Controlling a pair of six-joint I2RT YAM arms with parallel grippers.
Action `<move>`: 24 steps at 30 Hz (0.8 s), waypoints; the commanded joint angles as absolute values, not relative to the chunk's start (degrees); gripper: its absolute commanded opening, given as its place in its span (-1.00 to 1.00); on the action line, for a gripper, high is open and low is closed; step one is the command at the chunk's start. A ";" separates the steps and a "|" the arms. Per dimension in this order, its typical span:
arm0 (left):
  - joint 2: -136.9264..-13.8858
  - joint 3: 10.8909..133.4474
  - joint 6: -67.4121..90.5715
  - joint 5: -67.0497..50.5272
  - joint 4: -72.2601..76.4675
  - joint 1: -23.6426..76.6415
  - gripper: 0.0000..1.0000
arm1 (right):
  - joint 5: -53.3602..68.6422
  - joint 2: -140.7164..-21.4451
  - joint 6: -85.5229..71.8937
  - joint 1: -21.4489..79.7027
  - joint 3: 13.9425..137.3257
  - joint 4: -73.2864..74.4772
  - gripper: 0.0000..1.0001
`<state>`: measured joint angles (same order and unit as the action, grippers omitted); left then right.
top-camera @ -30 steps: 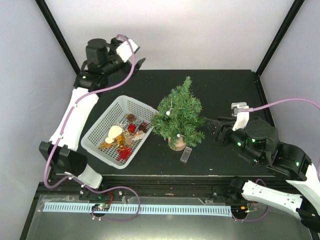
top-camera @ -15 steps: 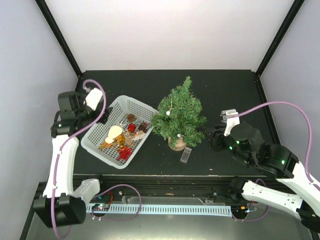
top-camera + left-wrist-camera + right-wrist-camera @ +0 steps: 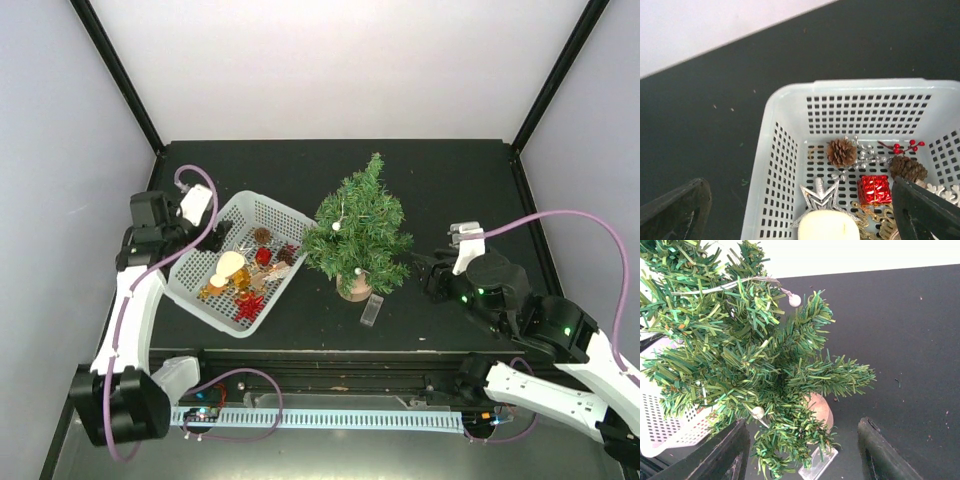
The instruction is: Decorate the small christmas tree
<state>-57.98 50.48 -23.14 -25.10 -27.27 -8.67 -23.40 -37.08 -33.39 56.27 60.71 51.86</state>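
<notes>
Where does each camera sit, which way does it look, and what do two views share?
Top external: above and behind the bases, looking down on the table; left arm and right arm show.
Left wrist: on the left arm, looking down into the basket; fingers of the left gripper at the bottom corners.
Right wrist: on the right arm, facing the small christmas tree; fingers of the right gripper along the bottom.
Shared: the basket appears in all three views; the tree in top external and right wrist.
</notes>
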 commanded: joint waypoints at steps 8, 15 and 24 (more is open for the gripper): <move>-79.64 61.84 -30.84 -30.80 -41.28 -8.00 0.61 | -25.31 -37.02 -35.20 56.64 58.38 51.37 0.21; -84.74 61.52 -33.19 -27.02 -43.52 -5.60 0.54 | -25.52 -38.06 -35.24 56.68 57.19 50.81 0.21; -90.18 60.35 -28.00 -14.09 -30.43 -4.70 0.71 | -25.13 -38.85 -35.33 56.68 56.50 50.54 0.21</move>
<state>-88.01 59.83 -30.61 -22.02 -38.20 -4.89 -23.92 -39.00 -34.83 56.27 56.71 51.64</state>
